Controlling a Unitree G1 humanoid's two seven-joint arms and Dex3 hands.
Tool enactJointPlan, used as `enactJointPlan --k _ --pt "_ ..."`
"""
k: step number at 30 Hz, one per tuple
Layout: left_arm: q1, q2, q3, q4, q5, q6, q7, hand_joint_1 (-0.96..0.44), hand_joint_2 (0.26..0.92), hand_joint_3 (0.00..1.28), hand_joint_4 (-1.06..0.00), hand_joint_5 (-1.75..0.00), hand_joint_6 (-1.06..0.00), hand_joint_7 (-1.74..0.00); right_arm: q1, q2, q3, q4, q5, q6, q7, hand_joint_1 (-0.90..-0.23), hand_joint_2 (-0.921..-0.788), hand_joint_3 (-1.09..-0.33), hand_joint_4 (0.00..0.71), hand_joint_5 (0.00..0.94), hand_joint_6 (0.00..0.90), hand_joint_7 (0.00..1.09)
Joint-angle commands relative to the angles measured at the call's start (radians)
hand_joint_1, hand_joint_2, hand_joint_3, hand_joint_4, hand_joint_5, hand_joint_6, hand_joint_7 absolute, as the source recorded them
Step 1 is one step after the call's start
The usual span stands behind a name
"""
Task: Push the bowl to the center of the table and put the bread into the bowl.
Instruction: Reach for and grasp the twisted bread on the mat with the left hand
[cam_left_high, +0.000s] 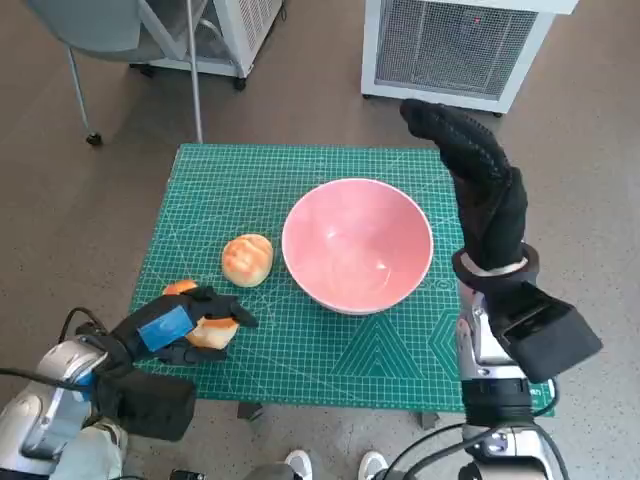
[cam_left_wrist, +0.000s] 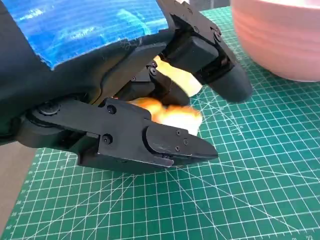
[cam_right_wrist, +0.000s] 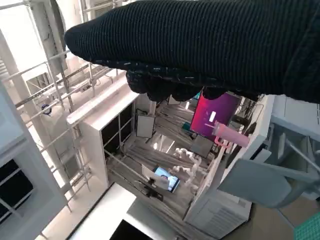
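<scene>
The pink bowl (cam_left_high: 357, 245) stands empty near the middle of the green cutting mat (cam_left_high: 380, 350); its side shows in the left wrist view (cam_left_wrist: 280, 40). A round bread bun (cam_left_high: 247, 259) lies just left of it. My left hand (cam_left_high: 180, 325) (cam_left_wrist: 100, 75) sits at the mat's front left, its fingers wrapped round a second piece of bread (cam_left_high: 215, 333) (cam_left_wrist: 175, 112) that rests on the mat. An orange bit (cam_left_high: 180, 287) peeks out behind that hand. My right hand (cam_left_high: 480, 180) (cam_right_wrist: 200, 45) is raised beside the bowl's right rim, fingers stretched out and holding nothing.
A white ventilated unit (cam_left_high: 450, 45) stands on the floor behind the table, and a chair with castors (cam_left_high: 80, 90) at the back left. A person's shoes (cam_left_high: 300, 462) show below the table's front edge. The right wrist view looks away into the room.
</scene>
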Motion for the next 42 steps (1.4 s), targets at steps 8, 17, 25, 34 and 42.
enactJointPlan --k 8,17,25,34,42 --pt "0.038 0.035 0.030 0.008 0.002 -0.013 0.014 0.00 0.919 0.11 -0.68 -1.19 -0.54 -1.26 0.023 0.000 0.000 0.016 0.003 -0.001 0.001 -0.666 -0.921 -0.826 0.274 0.001 -0.001 0.67" --pt "0.054 0.033 0.133 -0.117 -0.074 0.014 -0.008 0.00 0.920 0.12 -0.67 -1.18 -0.53 -1.27 0.027 0.003 0.004 0.009 0.007 0.003 0.003 -0.666 -0.921 -0.826 0.274 0.001 -0.001 0.67" --pt "0.036 0.015 0.203 -0.199 -0.120 0.026 -0.007 0.00 0.921 0.13 -0.65 -1.24 -0.52 -1.25 0.027 0.002 0.004 0.009 0.008 0.006 0.002 -0.666 -0.921 -0.826 0.274 0.001 -0.001 0.67" --pt "0.013 0.001 0.231 -0.186 -0.147 -0.008 0.016 0.00 0.920 0.14 -0.64 -1.25 -0.53 -1.25 0.029 -0.002 0.002 0.008 0.014 0.007 0.007 -0.667 -0.921 -0.826 0.274 0.001 -0.001 0.67" --pt "0.036 0.007 0.262 -0.203 -0.195 0.003 -0.006 0.00 0.920 0.13 -0.64 -1.23 -0.55 -1.24 0.034 0.001 0.003 -0.005 0.007 0.010 -0.001 -0.666 -0.921 -0.828 0.275 0.001 -0.001 0.67"
